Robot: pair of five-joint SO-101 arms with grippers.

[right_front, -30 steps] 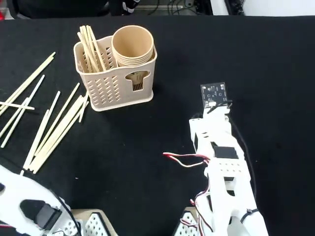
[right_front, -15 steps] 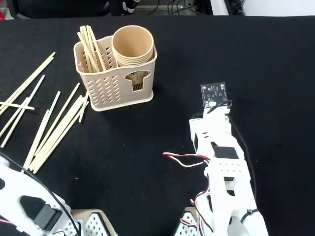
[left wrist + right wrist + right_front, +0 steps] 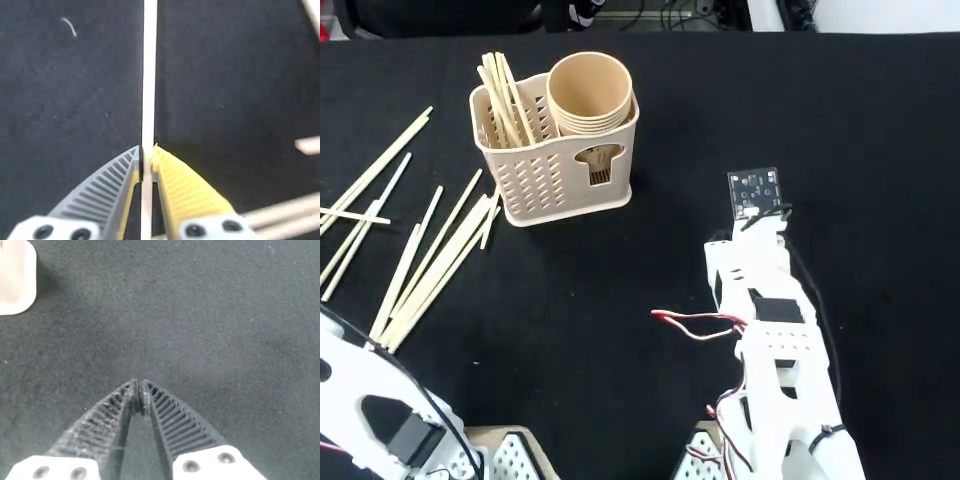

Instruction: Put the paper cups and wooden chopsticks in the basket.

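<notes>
High view: black table, right arm stretched over its right half. Basket at upper left holds stacked paper cups and upright chopsticks. Loose chopsticks lie scattered to the basket's left. Left gripper pinched tight on one chopstick. Right gripper closed, holding nothing.

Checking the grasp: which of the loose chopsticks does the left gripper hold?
The chopstick clamped between the left gripper's jaws, running straight out from it; the other loose chopsticks lie off to the side, untouched.
</notes>
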